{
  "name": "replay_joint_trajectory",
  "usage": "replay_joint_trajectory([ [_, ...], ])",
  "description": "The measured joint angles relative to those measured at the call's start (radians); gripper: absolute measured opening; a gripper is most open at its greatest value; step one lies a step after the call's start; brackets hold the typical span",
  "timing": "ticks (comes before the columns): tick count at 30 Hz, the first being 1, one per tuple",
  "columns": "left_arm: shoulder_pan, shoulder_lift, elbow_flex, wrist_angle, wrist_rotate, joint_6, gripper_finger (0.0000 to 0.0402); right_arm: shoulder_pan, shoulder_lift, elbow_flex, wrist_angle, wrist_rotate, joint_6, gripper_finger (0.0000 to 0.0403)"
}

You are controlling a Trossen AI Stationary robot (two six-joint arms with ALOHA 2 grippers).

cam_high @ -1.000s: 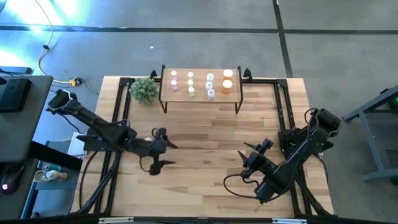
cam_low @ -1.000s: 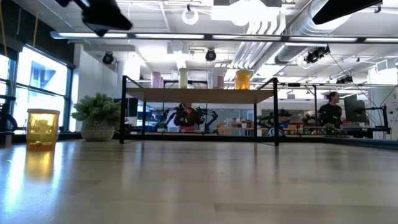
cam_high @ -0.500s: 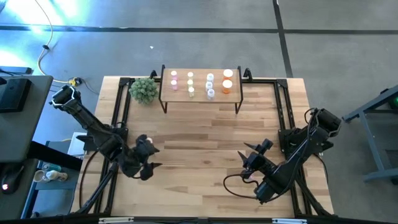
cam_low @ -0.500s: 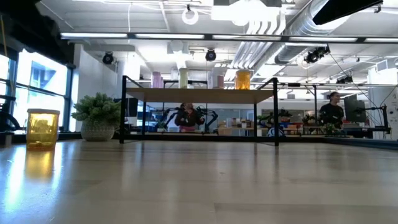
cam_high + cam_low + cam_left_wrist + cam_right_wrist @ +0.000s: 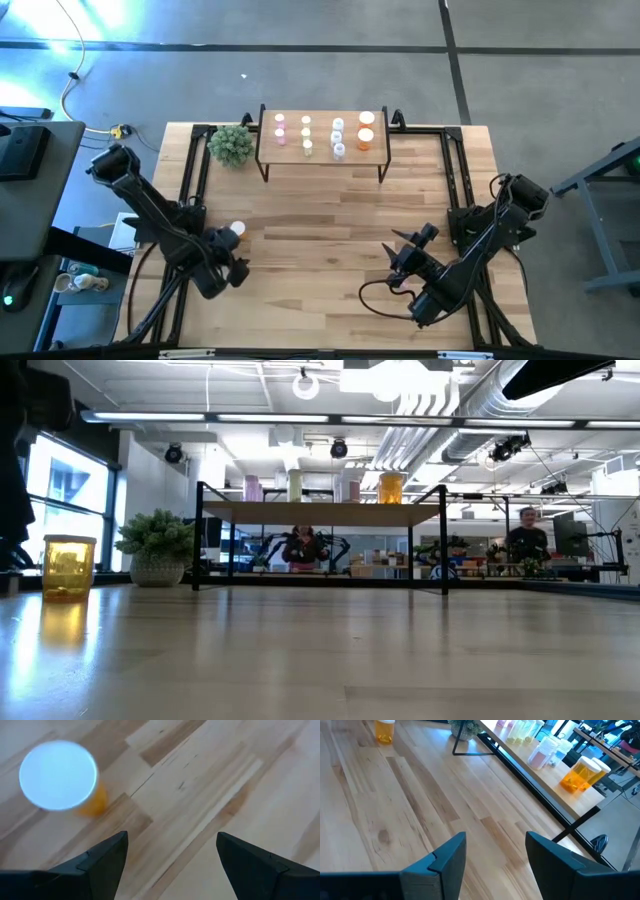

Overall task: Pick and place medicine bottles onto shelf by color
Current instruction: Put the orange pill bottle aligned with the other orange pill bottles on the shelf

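An orange medicine bottle (image 5: 237, 230) with a white cap (image 5: 57, 775) stands upright on the tabletop at the left. My left gripper (image 5: 232, 268) hangs open just on its near side, slanting down, and the bottle lies beyond its fingertips (image 5: 172, 855) and off to one side. The shelf (image 5: 322, 148) at the far edge carries pink (image 5: 280, 128), yellow-green (image 5: 306, 135), pale (image 5: 338, 136) and orange (image 5: 366, 130) bottles. At the near right my right gripper (image 5: 398, 256) waits open above the table, facing the shelf (image 5: 535, 775).
A small potted plant (image 5: 231, 145) stands beside the shelf's left end. Black frame rails (image 5: 196, 170) run along both sides of the table. Bare wood (image 5: 330, 230) lies between the two arms and in front of the shelf.
My left gripper has drawn back toward the table's near left corner and sunk, rolling its wrist and tipping down, still open. The orange bottle, which the arm covered in the high view, now shows and stands where it was.
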Motion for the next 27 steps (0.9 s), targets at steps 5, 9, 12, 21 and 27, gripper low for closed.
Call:
replay_joint_trajectory([
  [5, -0.003, 0.057, 0.000, -0.021, 0.003, -0.086, 0.0296, 0.000, 0.000, 0.000, 0.010, 0.000, -0.002, 0.0197],
  [9, -0.002, 0.104, 0.000, -0.097, 0.003, -0.166, 0.0296, 0.000, 0.000, 0.000, 0.012, 0.000, -0.002, 0.0197],
  [12, -0.002, 0.135, 0.000, -0.151, -0.011, -0.248, 0.0296, 0.000, 0.000, 0.000, 0.013, 0.000, -0.002, 0.0197],
  [21, 0.003, 0.239, 0.000, -0.171, -0.102, -0.351, 0.0296, 0.000, 0.000, 0.000, 0.013, 0.000, -0.002, 0.0197],
  [27, 0.028, 0.329, 0.000, -0.168, -0.141, -0.350, 0.0296, 0.000, 0.000, 0.000, 0.014, 0.000, -0.002, 0.0197],
])
